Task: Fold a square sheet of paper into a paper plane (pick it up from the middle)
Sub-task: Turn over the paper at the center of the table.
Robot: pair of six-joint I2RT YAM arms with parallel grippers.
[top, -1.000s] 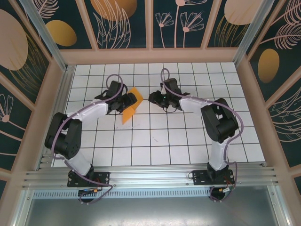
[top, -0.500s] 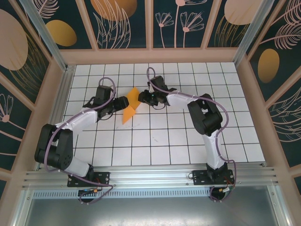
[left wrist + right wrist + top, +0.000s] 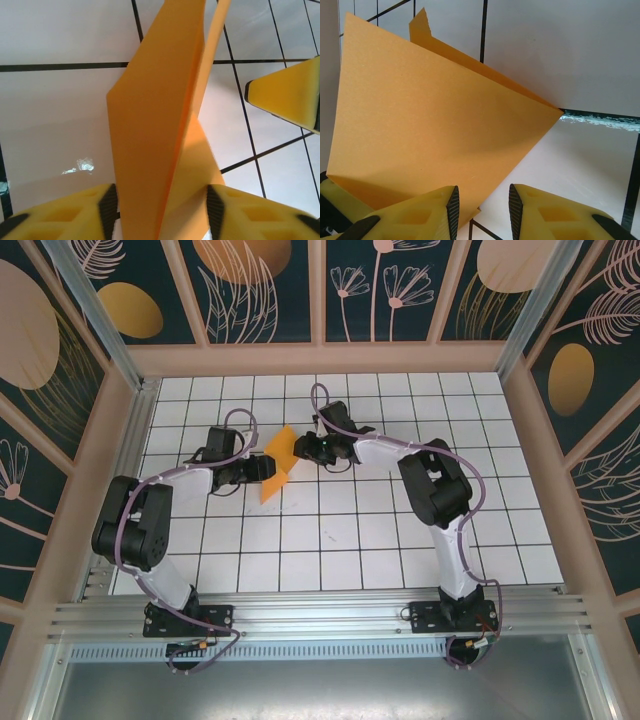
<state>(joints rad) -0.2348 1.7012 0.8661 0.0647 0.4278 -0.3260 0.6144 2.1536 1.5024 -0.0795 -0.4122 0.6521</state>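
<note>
Orange paper, already folded into a long shape with one flap standing up, is seen on the white tiled table, a little left of the middle in the top view. It is met from both sides. The left gripper is set at its left edge. In the left wrist view the paper is stood between the yellow fingers, which are still open around it and closing, so it is not pinched yet. A second ago these fingers were spread wider; they have been brought in. The right gripper was kept a little off to the right then, and it has been moved up close to the paper's upper right edge. Its fingers are held apart, bare table is seen in the gap, and only a bit of the paper's edge is found there, so nothing is gripped on that side yet. A new fold is likely being set up, with the paper not yet held on either side. The plane is not finished.
</note>
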